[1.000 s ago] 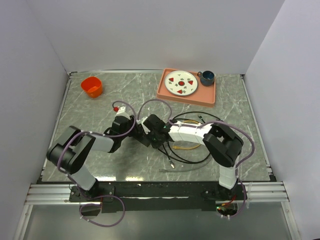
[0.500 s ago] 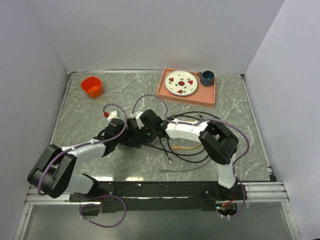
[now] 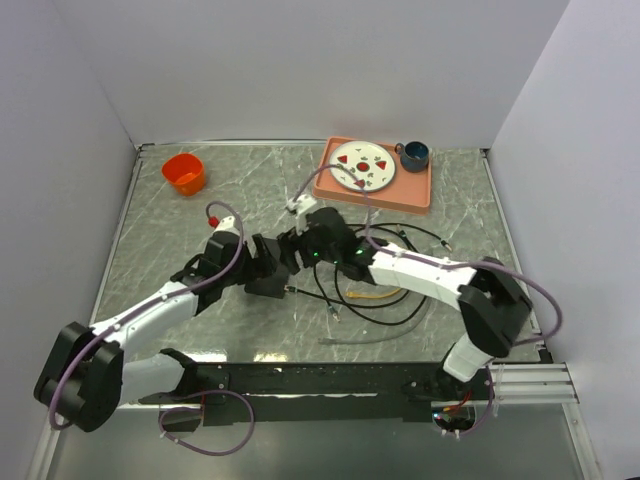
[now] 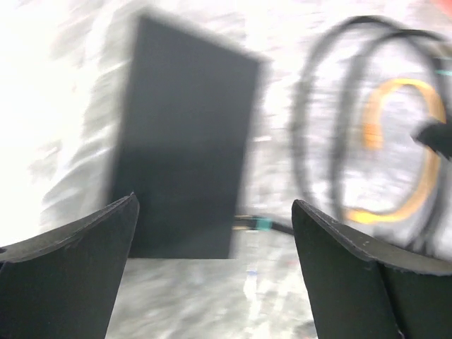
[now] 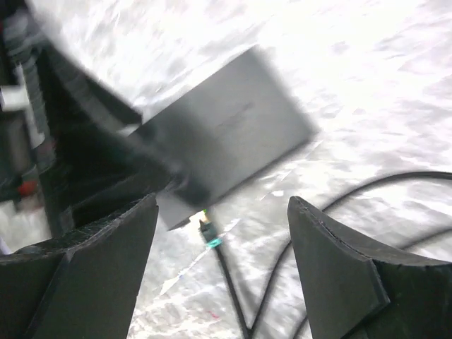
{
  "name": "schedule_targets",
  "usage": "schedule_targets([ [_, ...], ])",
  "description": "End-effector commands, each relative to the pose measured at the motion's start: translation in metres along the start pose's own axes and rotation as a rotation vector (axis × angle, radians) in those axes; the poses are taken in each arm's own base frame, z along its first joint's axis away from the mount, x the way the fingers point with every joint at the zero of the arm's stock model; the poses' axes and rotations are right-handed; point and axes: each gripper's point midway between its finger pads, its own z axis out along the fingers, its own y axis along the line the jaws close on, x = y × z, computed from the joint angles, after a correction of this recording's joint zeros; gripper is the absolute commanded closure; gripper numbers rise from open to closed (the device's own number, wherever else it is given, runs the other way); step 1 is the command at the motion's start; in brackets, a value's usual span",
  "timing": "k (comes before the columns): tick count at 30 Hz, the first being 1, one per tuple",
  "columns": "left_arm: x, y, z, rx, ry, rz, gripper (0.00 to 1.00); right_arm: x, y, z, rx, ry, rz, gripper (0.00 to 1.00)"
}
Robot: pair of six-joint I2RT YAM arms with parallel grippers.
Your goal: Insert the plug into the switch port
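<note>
**Left gripper** [image 4: 212, 212]: the fingers are standing wide apart and clamping nothing, hanging just over the near end of the black box [image 4: 183, 134].

**Right gripper** [image 5: 222, 205]: the jaws are likewise gaping and empty, hovering over the same box from the other side.

**Box:** it is lying flat on the table [image 3: 180, 230], between the two wrists.

**Plug** [image 5: 210, 235]: it is teal-tipped and sitting against the box's narrow side at the switch port [image 5: 203, 217]. Blur is preventing confirmation of full seating.

**Judgement:** with neither gripper holding anything, insertion is looking done or nearly so.

**Black cable** [image 3: 392, 303]: it is trailing away in slack coils, probably putting no pull on the plug.

**Far field:** the pink tray [image 3: 328, 186] and orange cup [image 3: 184, 172] are sitting well apart and not interfering.
</note>
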Motion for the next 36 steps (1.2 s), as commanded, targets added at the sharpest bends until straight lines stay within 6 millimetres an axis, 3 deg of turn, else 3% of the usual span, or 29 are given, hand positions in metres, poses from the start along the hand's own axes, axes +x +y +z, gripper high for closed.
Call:
schedule_targets([
  [1,-0.031,-0.068,-0.013,0.221,-0.082,0.124,0.05,-0.021,-0.066,-0.037,0.163,-0.101,0.165,0.18],
  [2,-0.034,-0.080,-0.014,0.257,-0.085,0.140,0.06,-0.007,-0.075,-0.041,0.184,-0.083,0.186,0.18],
  [4,-0.027,-0.097,-0.005,0.304,-0.057,0.178,0.08,-0.009,-0.099,-0.058,0.233,-0.117,0.234,0.18],
  [5,-0.030,-0.108,-0.003,0.331,-0.056,0.188,0.09,0.001,-0.106,-0.062,0.248,-0.106,0.249,0.17],
  [6,-0.028,-0.115,0.001,0.348,-0.047,0.201,0.10,-0.003,-0.109,-0.071,0.255,-0.129,0.262,0.17],
  [7,-0.015,-0.120,0.011,0.353,-0.011,0.227,0.11,-0.001,-0.113,-0.074,0.266,-0.133,0.270,0.17],
  [8,-0.020,-0.136,0.012,0.397,-0.021,0.237,0.13,0.011,-0.123,-0.079,0.296,-0.106,0.287,0.17],
  [10,-0.002,-0.145,0.030,0.405,0.031,0.267,0.16,0.013,-0.130,-0.088,0.322,-0.118,0.302,0.16],
  [11,-0.007,-0.159,0.033,0.431,0.020,0.274,0.18,0.017,-0.137,-0.094,0.343,-0.120,0.325,0.16],
  [12,0.005,-0.157,0.047,0.417,0.056,0.289,0.19,0.020,-0.140,-0.096,0.351,-0.120,0.336,0.16],
  [14,0.012,-0.179,0.054,0.452,0.062,0.318,0.25,0.027,-0.152,-0.106,0.382,-0.129,0.366,0.16],
  [15,0.021,-0.178,0.066,0.430,0.073,0.331,0.27,0.029,-0.155,-0.108,0.386,-0.131,0.375,0.16],
  [17,0.032,-0.197,0.071,0.461,0.085,0.360,0.31,0.033,-0.159,-0.117,0.395,-0.141,0.390,0.16],
  [20,0.050,-0.208,0.085,0.462,0.112,0.382,0.35,0.038,-0.168,-0.126,0.415,-0.150,0.405,0.16],
  [28,0.076,-0.215,0.115,0.425,0.142,0.384,0.44,0.047,-0.179,-0.136,0.436,-0.152,0.426,0.16],
  [34,0.086,-0.205,0.135,0.357,0.159,0.379,0.62,0.044,-0.175,-0.138,0.407,-0.159,0.418,0.16],
  [36,0.087,-0.199,0.138,0.329,0.160,0.381,0.75,0.041,-0.175,-0.139,0.404,-0.167,0.414,0.16],
])
